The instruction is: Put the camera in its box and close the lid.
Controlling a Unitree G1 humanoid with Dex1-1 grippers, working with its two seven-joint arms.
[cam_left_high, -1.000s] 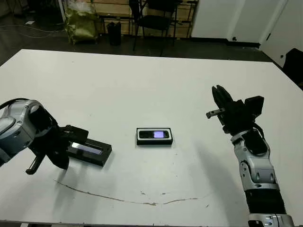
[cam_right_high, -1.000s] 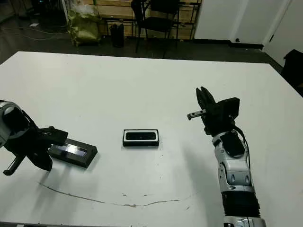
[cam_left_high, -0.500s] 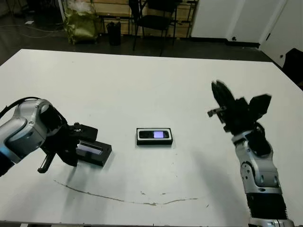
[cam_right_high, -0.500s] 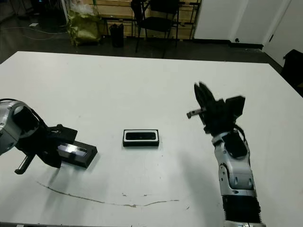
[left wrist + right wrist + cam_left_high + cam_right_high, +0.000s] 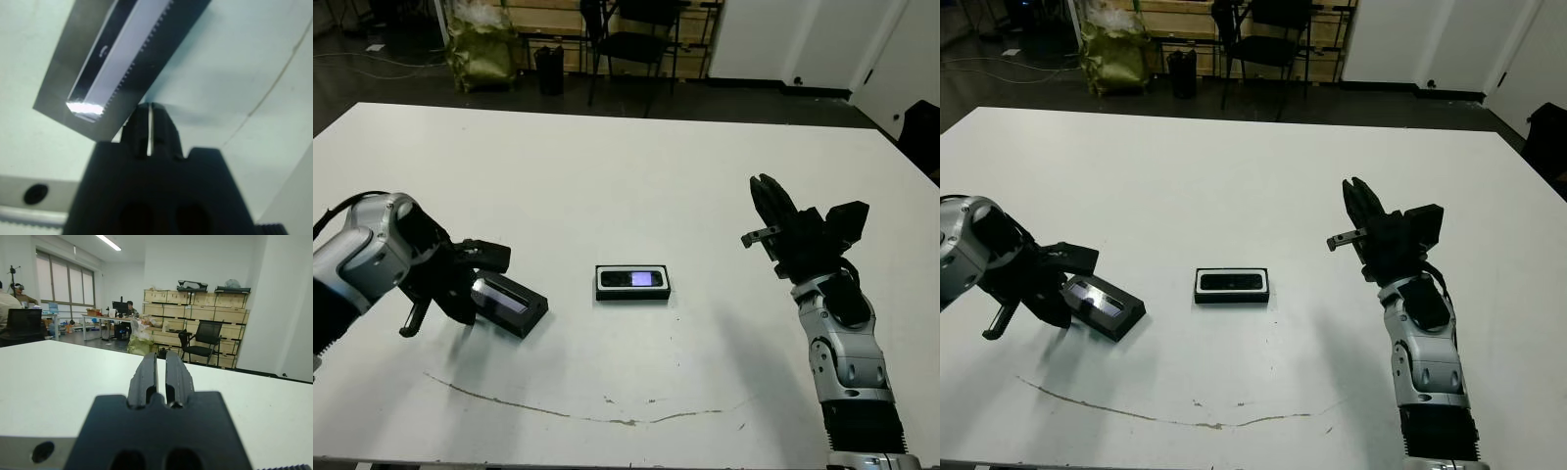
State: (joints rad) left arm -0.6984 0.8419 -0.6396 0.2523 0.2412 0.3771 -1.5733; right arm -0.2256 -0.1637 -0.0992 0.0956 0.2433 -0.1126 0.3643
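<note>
Left claw [image 5: 470, 279] at lid [image 5: 509, 305] edge

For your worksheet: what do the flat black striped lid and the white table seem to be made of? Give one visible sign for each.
Flat black striped lid: probably card or plastic with a glossy silvery stripe, which catches a bright glare. White table: seemingly a smooth matte laminate, marked by a thin brown scuff line near the front.

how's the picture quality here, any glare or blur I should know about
Left wrist view: the lid fills the frame's upper left, slightly soft, with a bright glare patch at one end of its stripe. Head views: sharp and evenly lit; the lid's stripe glints, and soft shadows lie under both arms. Right wrist view: the right tool is blurred, the room beyond sharper.
</note>
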